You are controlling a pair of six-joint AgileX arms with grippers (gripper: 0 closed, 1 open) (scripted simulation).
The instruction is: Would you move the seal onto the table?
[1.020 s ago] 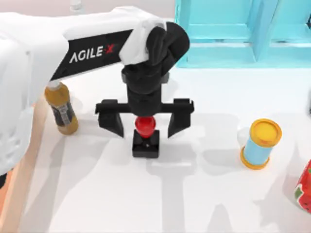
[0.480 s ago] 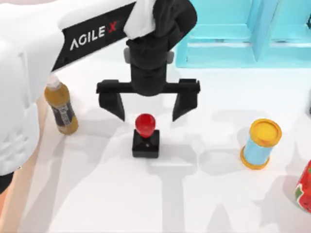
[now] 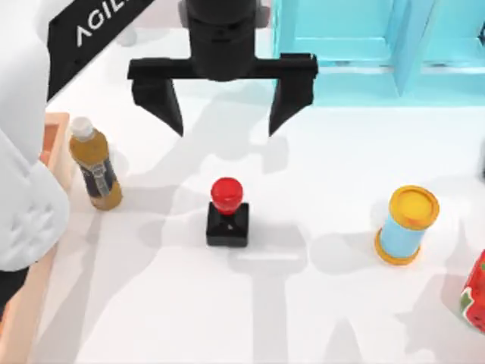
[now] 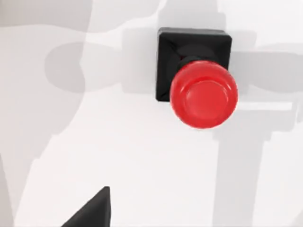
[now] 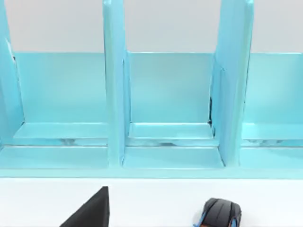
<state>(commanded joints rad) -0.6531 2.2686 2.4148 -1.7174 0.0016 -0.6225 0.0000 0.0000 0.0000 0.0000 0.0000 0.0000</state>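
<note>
On the table (image 3: 318, 318), the seal (image 3: 227, 214), upright, beneath the left gripper's (image 3: 224, 114) spread jaws.

Light blue shelf unit (image 3: 379, 45) at rear; soft overlapping shadows.

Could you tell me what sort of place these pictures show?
Probably a rendered tabletop test scene, not a real room: a plain white table, a light blue shelf unit at its far edge, and scattered props such as the seal and a bottle.
</note>
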